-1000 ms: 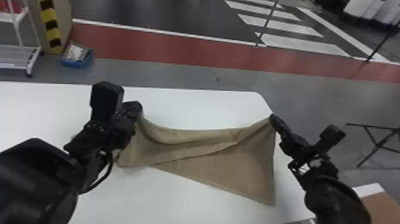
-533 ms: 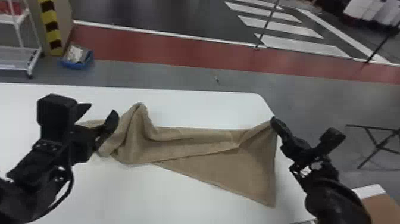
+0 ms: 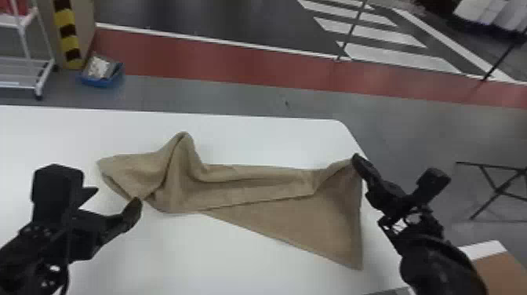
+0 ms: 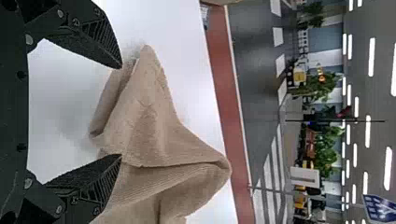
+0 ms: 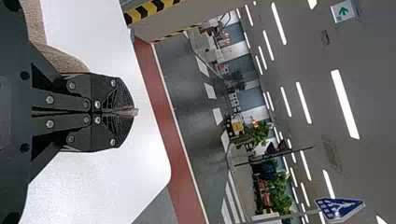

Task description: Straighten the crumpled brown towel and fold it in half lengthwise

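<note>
- Your left gripper [image 3: 117, 195] has its fingers wide apart, by the left end of the brown towel [image 3: 270, 196]. It's hard to tell if one finger touches it.
- Your right gripper [image 3: 356, 160] is pinched tight on a towel corner.
- The towel lies on the white table [image 3: 243, 137], bumpy on the left, with a flat, pointy part on the right.

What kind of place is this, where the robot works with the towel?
It looks like an industrial hall, perhaps a factory or a warehouse. Signs of this are the striped walkway markings on the floor, the yellow-and-black hazard tape, and the rows of ceiling lights.
</note>
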`<state>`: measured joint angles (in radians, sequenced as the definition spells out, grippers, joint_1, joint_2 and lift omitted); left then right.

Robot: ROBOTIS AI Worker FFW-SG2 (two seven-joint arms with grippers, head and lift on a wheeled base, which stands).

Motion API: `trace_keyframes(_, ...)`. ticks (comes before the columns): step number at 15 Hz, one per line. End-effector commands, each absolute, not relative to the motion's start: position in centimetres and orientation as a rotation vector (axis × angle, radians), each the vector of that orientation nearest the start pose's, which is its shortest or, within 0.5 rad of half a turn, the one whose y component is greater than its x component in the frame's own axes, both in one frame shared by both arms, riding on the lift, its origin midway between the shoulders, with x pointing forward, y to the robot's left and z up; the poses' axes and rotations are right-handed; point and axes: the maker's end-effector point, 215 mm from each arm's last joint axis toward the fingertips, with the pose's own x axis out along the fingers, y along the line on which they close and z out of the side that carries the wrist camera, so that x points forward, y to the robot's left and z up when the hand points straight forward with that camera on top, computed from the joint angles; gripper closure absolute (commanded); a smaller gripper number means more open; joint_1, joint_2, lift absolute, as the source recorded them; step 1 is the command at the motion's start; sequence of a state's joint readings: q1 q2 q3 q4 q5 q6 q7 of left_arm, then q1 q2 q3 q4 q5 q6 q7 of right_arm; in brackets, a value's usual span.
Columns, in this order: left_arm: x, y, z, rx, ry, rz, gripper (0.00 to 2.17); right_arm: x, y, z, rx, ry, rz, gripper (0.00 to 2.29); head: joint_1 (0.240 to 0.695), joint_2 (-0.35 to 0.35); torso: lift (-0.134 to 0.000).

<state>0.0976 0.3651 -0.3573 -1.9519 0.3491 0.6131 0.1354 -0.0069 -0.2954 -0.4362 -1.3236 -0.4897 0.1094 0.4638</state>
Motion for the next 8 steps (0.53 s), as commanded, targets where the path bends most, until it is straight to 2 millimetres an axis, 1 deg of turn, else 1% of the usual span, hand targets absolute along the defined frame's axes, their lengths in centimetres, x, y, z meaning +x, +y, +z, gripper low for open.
trace_keyframes(1, 48.6, 12.2, -43.7, 0.087, 0.508, -0.339, 0.30, 54.0, -49.9, -38.8, 0.298, 0.090, -0.026, 1.21, 0.695, -0.350, -0.123)
trace_keyframes(2, 48.4, 11.5, -44.3, 0.064, 0.519, -0.357, 0.34, 53.9, -50.0, -38.6, 0.296, 0.087, -0.025, 1.21, 0.695, -0.350, -0.123)
trace_keyframes(3, 49.0, 11.0, -44.0, 0.033, 0.489, -0.360, 0.42, 53.8, -49.9, -38.6, 0.297, 0.084, -0.024, 1.21, 0.695, -0.350, -0.123)
trace_keyframes(7, 49.8, 9.3, -43.8, 0.005, 0.459, -0.372, 0.42, 53.8, -49.8, -38.5, 0.299, 0.082, -0.018, 1.21, 0.695, -0.350, -0.123)
trace_keyframes(8, 50.0, 9.2, -44.0, 0.006, 0.464, -0.373, 0.42, 53.8, -49.8, -38.5, 0.300, 0.080, -0.016, 1.21, 0.695, -0.350, -0.123)
